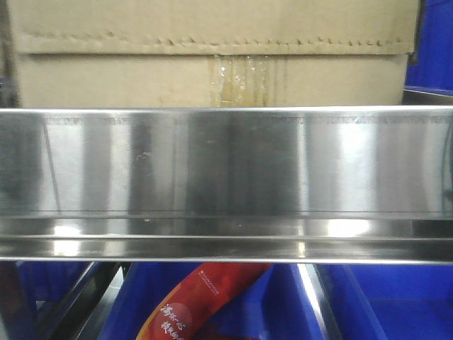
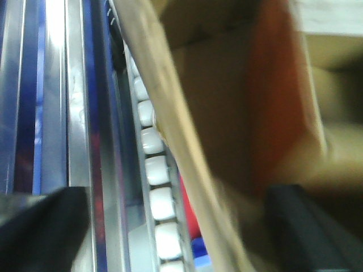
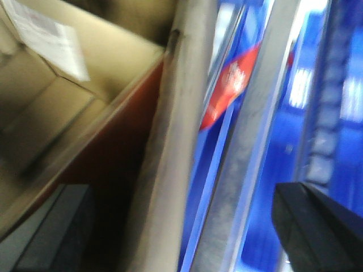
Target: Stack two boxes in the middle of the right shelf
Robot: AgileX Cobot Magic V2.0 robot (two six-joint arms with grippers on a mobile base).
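we noted the box (image 1: 212,53) lying crosswise above the shelf (image 1: 226,163) lip; both grippers' jaws spread, straddling its end walls.

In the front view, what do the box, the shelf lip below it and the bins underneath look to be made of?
The box looks like plain brown cardboard, matte, with a jagged flap seam and a glossy tape strip. The shelf lip appears to be polished stainless steel, with mirror-like streaked reflections. The blue bins are probably moulded plastic, uniformly coloured and smooth.
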